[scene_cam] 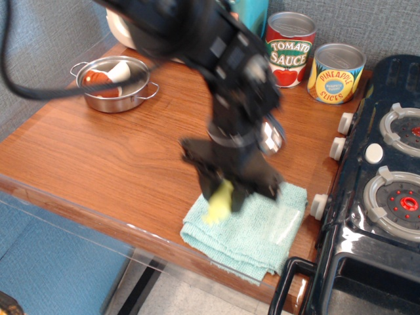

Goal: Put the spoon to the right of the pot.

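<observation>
My gripper (224, 195) is shut on the spoon's pale yellow-green handle (218, 203) and holds it lifted above the left part of a light green cloth (252, 230). The spoon's silver bowl (270, 134) shows beside the arm, higher up. The arm is blurred with motion. The small steel pot (119, 83) with wire loop handles stands at the back left of the wooden table and holds a toy mushroom (105, 75). The gripper is well to the right and in front of the pot.
A tomato sauce can (290, 48) and a pineapple slices can (336, 73) stand at the back. A dark toy stove (377, 190) with white knobs fills the right side. A clear panel runs along the table's front edge (79, 203).
</observation>
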